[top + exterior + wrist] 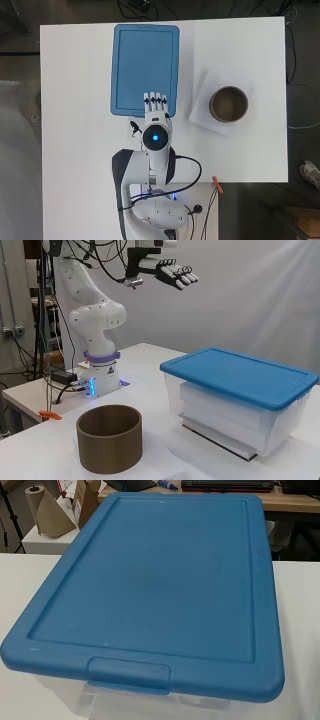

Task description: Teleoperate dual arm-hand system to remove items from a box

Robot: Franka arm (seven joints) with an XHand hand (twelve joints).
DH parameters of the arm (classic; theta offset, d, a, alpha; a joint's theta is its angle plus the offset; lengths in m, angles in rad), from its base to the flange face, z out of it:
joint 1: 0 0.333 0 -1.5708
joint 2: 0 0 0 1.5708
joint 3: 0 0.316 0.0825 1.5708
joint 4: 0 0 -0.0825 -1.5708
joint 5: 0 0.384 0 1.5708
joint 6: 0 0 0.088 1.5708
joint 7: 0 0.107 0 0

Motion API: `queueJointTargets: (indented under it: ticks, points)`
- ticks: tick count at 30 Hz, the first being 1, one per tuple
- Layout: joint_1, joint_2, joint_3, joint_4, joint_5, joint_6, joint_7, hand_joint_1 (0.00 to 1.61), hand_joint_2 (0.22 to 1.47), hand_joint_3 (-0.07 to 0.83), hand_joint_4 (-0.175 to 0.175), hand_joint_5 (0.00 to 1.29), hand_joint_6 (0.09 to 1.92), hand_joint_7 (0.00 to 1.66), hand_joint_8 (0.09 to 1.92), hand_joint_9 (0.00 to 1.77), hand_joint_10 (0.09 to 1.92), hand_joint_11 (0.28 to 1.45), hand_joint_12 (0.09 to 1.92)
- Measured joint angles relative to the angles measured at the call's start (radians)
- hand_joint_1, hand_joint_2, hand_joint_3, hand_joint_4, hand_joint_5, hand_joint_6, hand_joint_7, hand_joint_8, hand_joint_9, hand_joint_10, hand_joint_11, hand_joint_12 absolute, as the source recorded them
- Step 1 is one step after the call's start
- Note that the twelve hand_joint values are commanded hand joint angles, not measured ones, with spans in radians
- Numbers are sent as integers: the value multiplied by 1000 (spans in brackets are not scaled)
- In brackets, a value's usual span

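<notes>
Hand [172,271] hangs high above the desk [75,100], fingers straight and relaxed, side by side, holding nothing; from overhead it sits over the near short edge of the blue lid [145,65]. Box [240,415] is a clear plastic tub w/ the lid fully seated, so the step in hand is prob. getting that lid off before anything can come out. To do it well: come down toward the near edge where the wrist view shows a latch tab [129,671], hook fingertips under the rim there, lift that end first and not the whole lid flat, then set it down w/o hitting the brown ring. Through the clear wall: white flat slabs stacked inside, w/ a darker thin layer at the bottom; can't tell what they are. Brown ring [109,438], open-topped, stands on a white sheet [205,107] beside the box, well apart, looks empty from overhead.
</notes>
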State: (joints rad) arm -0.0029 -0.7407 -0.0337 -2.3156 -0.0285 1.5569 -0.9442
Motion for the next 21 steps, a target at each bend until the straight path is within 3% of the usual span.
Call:
queueJointTargets:
  ticks: [4, 7, 12, 15, 16, 19, 21]
  points:
    - [-3, 242, -63, 176, -45, 10, -85, 225, 942, -9, -10, 263, 87, 399, 87, 482, 87, 497, 87]
    - [-4, 318, -72, 187, -71, 39, -125, 135, 852, -21, -12, 213, 87, 289, 87, 360, 87, 447, 87]
    - [2, 221, -55, 95, -82, 69, -188, 99, 764, -24, -31, 136, 87, 223, 87, 308, 87, 417, 87]
    - [11, 240, -29, 37, -97, 107, -224, 459, 867, 21, -34, 105, 87, 184, 87, 271, 87, 386, 87]
    - [14, 261, -16, 32, -103, 115, -239, 476, 846, 9, -36, 95, 87, 165, 87, 251, 87, 371, 87]
    - [21, 333, 46, 40, -141, 109, -230, 354, 759, -23, -21, 35, 87, 78, 87, 182, 87, 343, 87]
    - [27, 352, 90, 23, -207, 166, -188, 274, 718, -31, -1, 8, 87, 22, 87, 136, 87, 334, 87]
